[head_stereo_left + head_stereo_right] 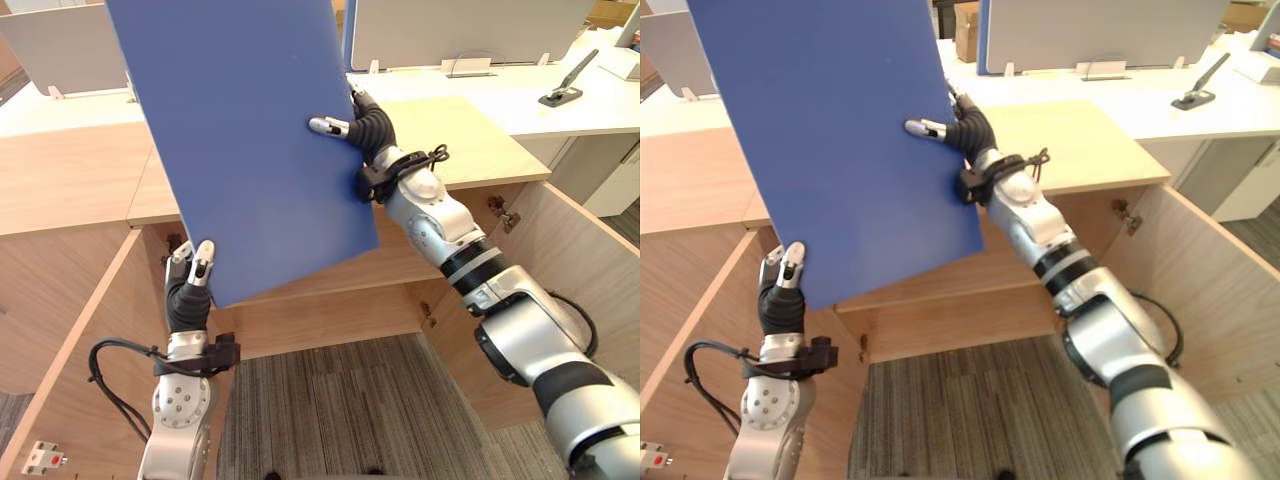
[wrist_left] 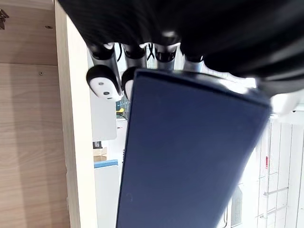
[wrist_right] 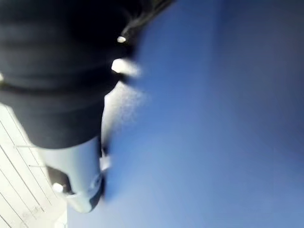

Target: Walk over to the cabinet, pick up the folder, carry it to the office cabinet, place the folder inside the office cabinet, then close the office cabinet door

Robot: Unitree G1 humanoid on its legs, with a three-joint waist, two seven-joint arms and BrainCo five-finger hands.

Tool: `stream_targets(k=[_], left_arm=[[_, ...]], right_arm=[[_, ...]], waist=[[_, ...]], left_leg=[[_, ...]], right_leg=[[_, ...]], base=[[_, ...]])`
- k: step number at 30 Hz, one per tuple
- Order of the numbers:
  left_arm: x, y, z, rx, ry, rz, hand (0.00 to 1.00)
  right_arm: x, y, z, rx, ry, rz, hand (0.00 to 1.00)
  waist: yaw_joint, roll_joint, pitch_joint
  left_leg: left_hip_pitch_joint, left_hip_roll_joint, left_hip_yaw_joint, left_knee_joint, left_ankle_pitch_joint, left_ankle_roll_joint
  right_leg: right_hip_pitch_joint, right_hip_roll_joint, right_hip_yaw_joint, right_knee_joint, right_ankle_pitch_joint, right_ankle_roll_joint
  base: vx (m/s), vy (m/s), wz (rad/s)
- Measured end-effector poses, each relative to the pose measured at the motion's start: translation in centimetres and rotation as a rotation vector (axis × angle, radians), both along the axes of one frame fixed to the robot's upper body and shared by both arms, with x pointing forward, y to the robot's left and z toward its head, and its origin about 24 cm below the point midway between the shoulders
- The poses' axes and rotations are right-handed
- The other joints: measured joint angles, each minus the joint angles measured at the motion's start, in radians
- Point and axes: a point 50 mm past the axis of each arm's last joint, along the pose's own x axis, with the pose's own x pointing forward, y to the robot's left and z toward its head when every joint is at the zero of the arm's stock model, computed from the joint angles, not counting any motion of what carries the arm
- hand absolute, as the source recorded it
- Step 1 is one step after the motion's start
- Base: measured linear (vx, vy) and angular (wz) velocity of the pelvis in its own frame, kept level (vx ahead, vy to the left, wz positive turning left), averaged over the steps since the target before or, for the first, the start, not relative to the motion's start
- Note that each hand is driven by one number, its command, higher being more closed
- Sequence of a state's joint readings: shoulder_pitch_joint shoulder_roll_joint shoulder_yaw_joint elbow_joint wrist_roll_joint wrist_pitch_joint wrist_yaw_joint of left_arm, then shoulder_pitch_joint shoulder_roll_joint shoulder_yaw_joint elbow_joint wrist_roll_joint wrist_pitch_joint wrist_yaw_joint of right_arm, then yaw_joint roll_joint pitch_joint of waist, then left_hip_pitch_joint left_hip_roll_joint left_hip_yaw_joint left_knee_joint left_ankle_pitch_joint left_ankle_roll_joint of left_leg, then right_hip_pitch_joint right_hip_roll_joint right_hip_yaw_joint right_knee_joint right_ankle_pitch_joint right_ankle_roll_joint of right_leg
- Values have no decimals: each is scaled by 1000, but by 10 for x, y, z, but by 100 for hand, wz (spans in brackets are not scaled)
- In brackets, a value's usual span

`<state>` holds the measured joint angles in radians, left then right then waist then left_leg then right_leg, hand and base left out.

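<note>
The folder (image 1: 250, 140), a broad blue board-like cover, is held up in the air, tilted, in front of and above the open office cabinet (image 1: 470, 140), touching none of its surfaces. The left hand (image 1: 188, 290) grips it at the lower corner nearest the robot, fingers closed against the edge. The right hand (image 1: 365, 125) takes the far right edge, its thumb laid over the front face and its fingers behind, about to pinch the cover between them.

Below the folder the cabinet is of pale wood, with a flat top and both doors swung wide, the left door (image 1: 80, 380) and the right door (image 1: 570, 270) standing out to either side of the opening. Grey striped carpet (image 1: 340, 400) covers the floor before it. Behind the cabinet runs a white desk (image 1: 500, 85) with grey screens (image 1: 460, 30) standing on it, and a black lever tool (image 1: 570, 85) lies near its right end.
</note>
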<state>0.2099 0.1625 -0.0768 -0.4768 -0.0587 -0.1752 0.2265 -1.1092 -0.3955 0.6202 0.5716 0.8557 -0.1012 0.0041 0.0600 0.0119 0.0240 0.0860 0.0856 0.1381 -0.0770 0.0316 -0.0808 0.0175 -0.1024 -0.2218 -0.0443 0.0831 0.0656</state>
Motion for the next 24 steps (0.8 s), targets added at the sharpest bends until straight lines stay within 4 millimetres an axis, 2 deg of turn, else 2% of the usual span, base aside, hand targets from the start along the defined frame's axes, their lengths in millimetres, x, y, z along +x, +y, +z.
stream_targets(k=[2,5,17,18,24], left_arm=[[-1,-1,-1,4,7,-7,100],[-2,-4,-2,13,5,-28,100],[-5,-6,4,61,-54,-76,100],[-5,-6,4,60,-59,-76,0],[-5,-10,2,75,-60,-105,0]], right_arm=[[-1,0,-10,-33,64,46,100],[-5,0,-14,-79,91,93,100],[-18,-7,-3,-78,76,200,100],[-19,-7,-1,-79,68,205,100],[-23,-9,-6,-52,72,225,100]], waist=[[0,0,0],[2,0,0],[18,-1,-6],[19,-1,-6],[21,1,-34]], left_leg=[[0,2,0,0,0,0],[0,4,0,0,-1,-1],[-3,9,-1,12,-9,-9],[-3,9,-1,13,-9,-9],[-13,12,-4,19,-9,-10]], right_leg=[[0,1,0,0,0,0],[1,3,0,-2,0,0],[5,8,3,-4,1,-2],[5,9,3,-4,2,-3],[-1,11,3,-4,2,-5]], base=[[0,0,0],[0,0,0],[0,0,0],[0,0,0],[0,0,0]])
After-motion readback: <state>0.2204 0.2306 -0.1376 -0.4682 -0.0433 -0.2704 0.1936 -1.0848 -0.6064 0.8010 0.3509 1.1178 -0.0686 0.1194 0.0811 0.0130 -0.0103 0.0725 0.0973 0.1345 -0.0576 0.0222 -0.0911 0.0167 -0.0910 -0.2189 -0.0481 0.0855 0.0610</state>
